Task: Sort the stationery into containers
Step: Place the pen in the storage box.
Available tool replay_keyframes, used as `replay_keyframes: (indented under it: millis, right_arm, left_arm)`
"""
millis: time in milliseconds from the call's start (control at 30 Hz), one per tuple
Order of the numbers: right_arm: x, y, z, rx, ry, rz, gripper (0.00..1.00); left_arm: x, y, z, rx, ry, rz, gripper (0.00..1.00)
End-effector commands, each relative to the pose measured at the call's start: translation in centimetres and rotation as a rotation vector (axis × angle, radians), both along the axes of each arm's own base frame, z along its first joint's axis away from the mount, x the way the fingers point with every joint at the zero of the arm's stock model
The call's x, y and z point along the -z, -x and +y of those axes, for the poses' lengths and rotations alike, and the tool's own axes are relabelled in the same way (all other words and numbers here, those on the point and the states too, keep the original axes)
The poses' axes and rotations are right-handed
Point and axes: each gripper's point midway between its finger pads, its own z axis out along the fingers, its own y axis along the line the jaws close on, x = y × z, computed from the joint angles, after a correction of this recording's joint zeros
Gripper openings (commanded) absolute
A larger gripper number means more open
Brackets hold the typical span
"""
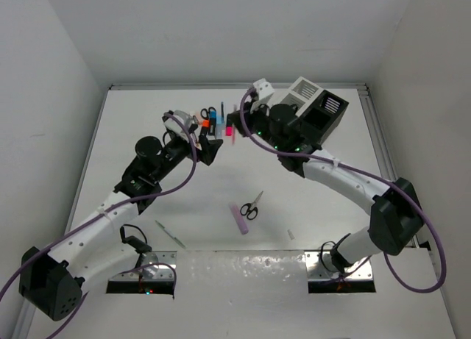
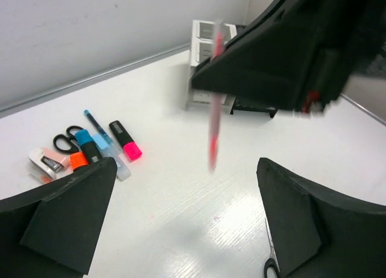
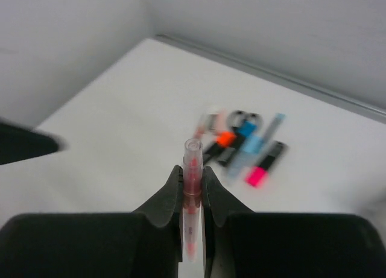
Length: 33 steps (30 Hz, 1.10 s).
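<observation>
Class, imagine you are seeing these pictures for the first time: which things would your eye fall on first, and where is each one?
First, the slim red pen with a clear barrel, pinched near-upright in the right gripper above the far middle of the white table. Then the cluster of short pink, blue and orange markers lying just beyond the open left gripper, and the white slatted organiser box and its black twin at far right.

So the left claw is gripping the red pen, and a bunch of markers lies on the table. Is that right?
Not quite. It is the right claw that grips the red pen, as the right wrist view shows; the left claw is open and holds nothing. The markers do lie on the table.
</observation>
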Motion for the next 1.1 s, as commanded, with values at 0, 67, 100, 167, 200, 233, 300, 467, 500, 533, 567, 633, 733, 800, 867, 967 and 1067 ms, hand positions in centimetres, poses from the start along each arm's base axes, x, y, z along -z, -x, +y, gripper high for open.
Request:
replay_keyframes:
  millis: [0, 67, 100, 167, 200, 233, 300, 467, 500, 533, 567, 633, 733, 800, 867, 967, 1067]
  right_arm:
    - [-3.0, -4.2, -7.9, 0.259, 0.085, -0.059, 0.0]
    - [-3.6, -7.1, -12.9, 0.411, 0.128, -0.058, 0.0]
    - [-3.8, -8.2, -15.1, 0.49, 0.136, -0.056, 0.0]
    - [-3.8, -11.1, -19.8, 0.62, 0.143, -0.044, 0.0]
    - [-3.9, -12.1, -21.7, 0.685, 0.144, -0.043, 0.0]
    - [-3.6, -13.9, -24.5, 0.758, 0.146, -0.034, 0.0]
    - [-4.3, -15.4, -27.4, 0.845, 0.132, -0.045, 0.0]
    - [-1.3, -19.5, -34.1, 0.993, 0.178, -0.031, 0.0]
    - [-1.0, -20.1, -34.8, 1.009, 0.18, -0.03, 0.0]
    - [-1.5, -20.7, -36.1, 1.039, 0.165, -0.05, 0.0]
    - [-1.2, -21.1, -36.7, 1.05, 0.166, -0.051, 0.0]
    - [0.3, -22.2, -37.8, 1.069, 0.173, -0.043, 0.0]
    - [2.9, -23.1, -38.6, 1.079, 0.188, -0.014, 0.0]
    - [5.2, -23.1, -38.7, 1.081, 0.201, 0.024, 0.0]
    - [6.7, -22.9, -38.9, 1.093, 0.193, 0.043, 0.0]
    - [9.0, -22.4, -38.9, 1.097, 0.192, 0.078, 0.0]
    - [10.7, -22.1, -38.8, 1.097, 0.203, 0.112, 0.0]
  left_arm:
    - [-2.6, -0.8, 1.8, -0.099, 0.059, -0.037, 1.0]
    - [-1.7, -1.6, 3.1, -0.171, 0.055, 0.01, 1.0]
    - [-1.2, -1.8, 3.5, -0.195, 0.068, 0.041, 1.0]
    - [0.4, -2.4, 5.1, -0.28, 0.058, 0.1, 1.0]
    - [0.9, -2.7, 5.5, -0.301, 0.062, 0.124, 1.0]
    - [1.6, -2.9, 6.4, -0.343, 0.053, 0.151, 1.0]
    - [2.5, -3.5, 7.7, -0.399, 0.053, 0.191, 1.0]
    - [4.2, -5.0, 10.9, -0.54, 0.032, 0.266, 1.0]
    - [4.4, -5.3, 11.2, -0.555, 0.029, 0.272, 1.0]
    - [5.4, -5.3, 11.9, -0.577, 0.009, 0.31, 1.0]
    - [6.4, -5.7, 12.2, -0.59, -0.006, 0.335, 1.0]
    - [7.0, -6.3, 13.2, -0.637, -0.013, 0.359, 1.0]
    - [8.1, -7.4, 13.9, -0.67, -0.022, 0.405, 1.0]
    - [9.1, -7.9, 14.3, -0.683, -0.028, 0.433, 1.0]
    - [9.7, -8.2, 14.3, -0.685, -0.028, 0.457, 1.0]
    - [10.3, -8.3, 15.1, -0.723, -0.013, 0.487, 1.0]
    - [11.0, -7.9, 16.8, -0.819, 0.0, 0.538, 1.0]
